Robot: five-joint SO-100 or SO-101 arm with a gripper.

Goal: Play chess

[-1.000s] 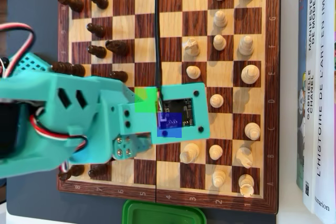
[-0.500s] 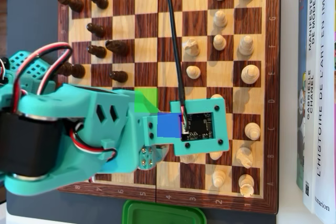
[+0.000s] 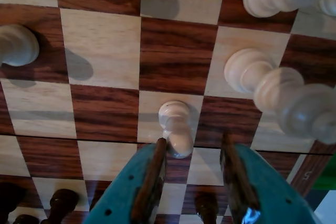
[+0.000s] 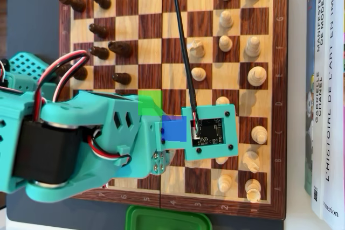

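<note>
A teal gripper (image 3: 191,153) hangs over a wooden chessboard (image 3: 170,51), its jaws spread with nothing between them; a white pawn (image 3: 176,127) stands on a light square just ahead of the left finger as the wrist view shows it, its head near or touching that fingertip, can't tell which. The pawn looks like light, stiff, smooth turned wood w/ a narrow neck and wide base, so prob. easy to tip or let slip; best hold is likely across the neck or body below the head, jaws centred first. Room is fair: squares right around the pawn are bare, but a tall white piece (image 3: 278,93) crowds the right side of the wrist view, and dark pieces (image 3: 60,203) sit at the bottom edge. In the overhead view the arm (image 4: 81,138) covers the pawn and mid-board; white pieces (image 4: 253,76) line the right, books (image 4: 326,90) lie beyond the board's edge, and a green lid (image 4: 167,219) sits below it.
</note>
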